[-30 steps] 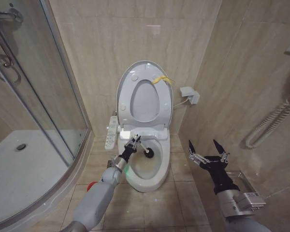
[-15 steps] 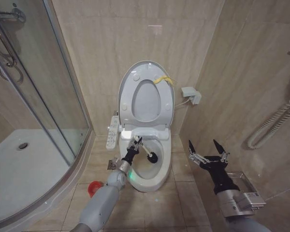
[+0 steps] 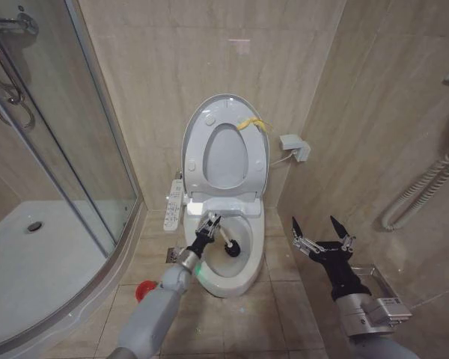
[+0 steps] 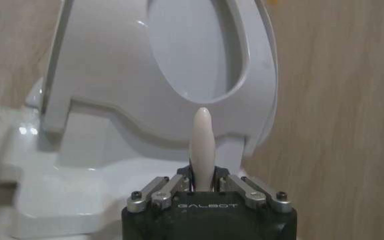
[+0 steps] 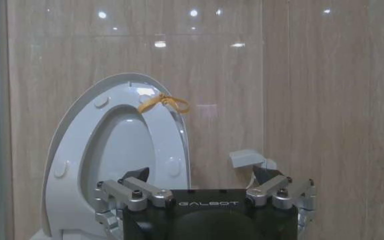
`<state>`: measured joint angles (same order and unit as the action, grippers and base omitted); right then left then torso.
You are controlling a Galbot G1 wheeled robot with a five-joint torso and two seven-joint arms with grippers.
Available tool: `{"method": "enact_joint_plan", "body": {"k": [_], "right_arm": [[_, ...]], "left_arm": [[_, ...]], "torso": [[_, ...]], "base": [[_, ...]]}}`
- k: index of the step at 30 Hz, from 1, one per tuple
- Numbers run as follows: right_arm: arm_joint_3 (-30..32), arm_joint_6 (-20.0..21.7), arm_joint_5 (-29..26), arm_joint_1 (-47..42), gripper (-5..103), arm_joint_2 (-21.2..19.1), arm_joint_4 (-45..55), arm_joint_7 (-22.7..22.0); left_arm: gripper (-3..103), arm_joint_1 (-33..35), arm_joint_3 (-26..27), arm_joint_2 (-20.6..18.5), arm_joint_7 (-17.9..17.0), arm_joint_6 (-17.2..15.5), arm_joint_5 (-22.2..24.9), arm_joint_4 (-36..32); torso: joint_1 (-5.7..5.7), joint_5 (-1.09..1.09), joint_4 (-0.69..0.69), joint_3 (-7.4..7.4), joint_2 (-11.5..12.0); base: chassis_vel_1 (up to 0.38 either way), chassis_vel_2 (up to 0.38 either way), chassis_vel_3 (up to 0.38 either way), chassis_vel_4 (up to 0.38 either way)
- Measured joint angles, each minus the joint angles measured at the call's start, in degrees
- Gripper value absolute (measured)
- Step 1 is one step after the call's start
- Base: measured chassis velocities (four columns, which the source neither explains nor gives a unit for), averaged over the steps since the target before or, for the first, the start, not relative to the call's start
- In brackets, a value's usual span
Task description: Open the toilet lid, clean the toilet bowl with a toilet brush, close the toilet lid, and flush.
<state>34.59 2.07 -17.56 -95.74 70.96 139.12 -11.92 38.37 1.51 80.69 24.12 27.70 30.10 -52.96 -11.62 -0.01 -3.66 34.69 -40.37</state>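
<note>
Toilet brush (image 3: 228,242): dark head inside toilet bowl (image 3: 248,271), handle clamped by left gripper (image 3: 206,225).
Toilet lid (image 3: 198,127): raised upright.
Right gripper (image 3: 319,231): idle beside bowl, fingers spread, empty.

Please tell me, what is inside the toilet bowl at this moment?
Inside the toilet bowl is the dark head of the toilet brush, whose white handle the left gripper holds. The brush head covers the bowl's surface beneath it.

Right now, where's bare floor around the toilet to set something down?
Free: the tiles between the toilet bowl and the right tool, and the shower tray. Crowded: the bowl's other side, where the left tool holds the toilet brush, near the red cup.
</note>
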Motion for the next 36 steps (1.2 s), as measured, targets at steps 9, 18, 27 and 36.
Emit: {"method": "enact_joint_plan", "body": {"k": [9, 18, 27, 36], "right_arm": [[0.0, 0.0, 0.0, 0.0, 100, 0.0, 0.0, 0.0], [0.0, 0.0, 0.0, 0.0, 100, 0.0, 0.0, 0.0], [0.0, 0.0, 0.0, 0.0, 100, 0.0, 0.0, 0.0], [0.0, 0.0, 0.0, 0.0, 100, 0.0, 0.0, 0.0]], "left_arm": [[19, -1.8, 0.8, -1.6, -0.8, 0.2, -6.2, -0.4], [19, -0.9, -1.2, -1.8, -1.4, -3.2, 1.8, 0.5], [19, -1.1, -2.1, -1.5, -1.7, -3.2, 3.8, 1.2], [19, -0.7, -1.9, -1.8, -2.0, -2.7, 5.5, -2.0]], "torso": [[0.00, 0.01, -0.03, 0.00, 0.0], [-0.01, 0.01, 0.01, 0.00, 0.0], [-0.01, 0.01, -0.02, 0.00, 0.0], [-0.01, 0.00, -0.06, 0.00, 0.0]], "base": [[0.000, 0.000, 0.000, 0.000], [0.000, 0.000, 0.000, 0.000], [0.000, 0.000, 0.000, 0.000], [0.000, 0.000, 0.000, 0.000]]}}
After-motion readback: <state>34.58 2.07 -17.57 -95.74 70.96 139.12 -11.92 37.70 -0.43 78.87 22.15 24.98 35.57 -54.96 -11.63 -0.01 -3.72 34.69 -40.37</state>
